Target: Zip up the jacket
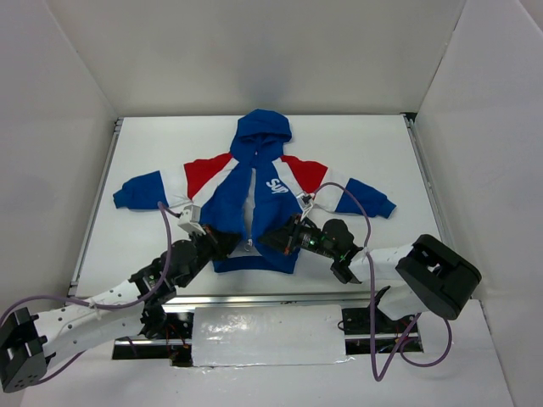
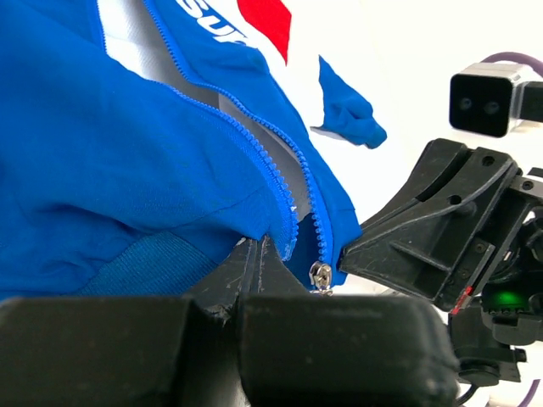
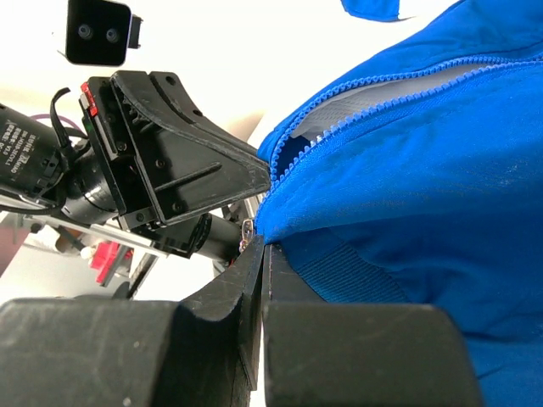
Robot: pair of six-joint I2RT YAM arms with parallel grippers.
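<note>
Hooded jacket: royal blue, red shoulders, white stripes. It lies flat and face up at mid-bench, hood toward the far side. Its zipper is open along the front, with the silver slider down at the bottom hem.

The left pincer has its fingers pressed together, pinching the hem just left of the zipper. The right pincer has its fingers pressed together, pinching the hem on the opposite side, close by the slider.

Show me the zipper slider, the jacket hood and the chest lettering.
Zipper slider (image 2: 321, 275): left wrist view, its metal body.
Jacket hood (image 1: 264, 129): top external view, its blue middle.
Chest lettering (image 1: 273, 186): top external view, the white letters.
</note>
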